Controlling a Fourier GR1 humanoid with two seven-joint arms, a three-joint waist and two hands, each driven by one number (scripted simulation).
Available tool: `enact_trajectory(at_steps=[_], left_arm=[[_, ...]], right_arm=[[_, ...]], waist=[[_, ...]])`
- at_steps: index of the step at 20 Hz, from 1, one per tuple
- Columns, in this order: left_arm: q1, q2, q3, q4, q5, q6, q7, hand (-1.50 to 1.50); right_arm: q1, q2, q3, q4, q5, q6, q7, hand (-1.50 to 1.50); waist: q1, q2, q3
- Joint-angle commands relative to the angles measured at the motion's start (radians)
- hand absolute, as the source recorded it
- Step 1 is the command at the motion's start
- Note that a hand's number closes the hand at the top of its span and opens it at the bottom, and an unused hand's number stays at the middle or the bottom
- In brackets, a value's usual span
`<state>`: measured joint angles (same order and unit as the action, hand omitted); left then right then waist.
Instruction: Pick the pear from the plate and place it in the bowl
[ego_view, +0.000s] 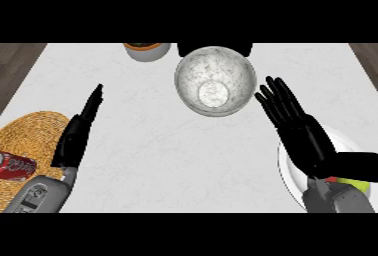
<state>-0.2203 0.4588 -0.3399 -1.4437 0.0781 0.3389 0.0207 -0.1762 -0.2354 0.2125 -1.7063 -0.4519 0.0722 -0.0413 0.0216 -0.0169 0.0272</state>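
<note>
A grey marbled bowl (215, 80) stands on the white counter at the upper middle. A white plate (289, 165) lies at the right edge, largely covered by my right forearm. A small patch of the yellow-green pear (359, 185) shows on the plate just beside the wrist, with a bit of red next to it. My right hand (299, 127) is open above the plate's left part, its straight fingers pointing up-left toward the bowl. My left hand (76, 135) is open at the left, seen edge-on, fingers pointing up, touching nothing.
A woven straw mat (33, 135) lies at the lower left with a red can (15, 166) on it. A grey pot with an orange rim (147, 50) stands at the counter's far edge, left of the bowl. Dark wood floor shows beyond both side edges.
</note>
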Motion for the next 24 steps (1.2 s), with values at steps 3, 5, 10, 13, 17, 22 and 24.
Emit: enact_trajectory(at_steps=[3,5,10,13,17,22,24], left_arm=[[-0.007,-0.014,-0.008,-0.074,0.062,-0.075,0.023,0.0],[0.003,-0.042,-0.025,-0.093,0.103,-0.116,-0.012,0.0],[0.027,-0.107,-0.089,-0.131,0.162,-0.185,-0.011,0.0],[0.009,-0.131,-0.064,-0.059,0.168,-0.23,-0.047,0.0],[0.025,-0.121,-0.082,-0.07,0.158,-0.246,-0.049,0.0],[-0.002,-0.104,-0.063,-0.101,0.174,-0.27,-0.016,0.0],[-0.013,-0.117,-0.057,-0.079,0.171,-0.265,-0.029,0.0]], right_arm=[[0.084,-0.148,-0.194,0.115,0.0,-0.093,0.117,1.5],[0.116,-0.221,-0.265,0.202,0.045,-0.175,0.19,1.5],[0.167,-0.372,-0.296,0.41,0.17,-0.214,0.326,-1.5],[0.114,-0.352,-0.263,0.501,0.243,-0.189,0.243,-1.5],[0.047,-0.494,-0.159,0.562,0.351,-0.034,0.272,-1.5],[-0.091,-0.662,-0.075,0.582,0.39,0.2,0.466,-1.5],[-0.092,-0.716,-0.03,0.609,0.384,0.353,0.493,-1.5]], waist=[[-0.043,0.018,-0.027],[-0.059,0.026,-0.031],[-0.024,0.027,-0.028],[-0.019,0.021,-0.027],[0.002,0.026,-0.027],[0.022,0.027,-0.029],[0.02,0.03,-0.03]])
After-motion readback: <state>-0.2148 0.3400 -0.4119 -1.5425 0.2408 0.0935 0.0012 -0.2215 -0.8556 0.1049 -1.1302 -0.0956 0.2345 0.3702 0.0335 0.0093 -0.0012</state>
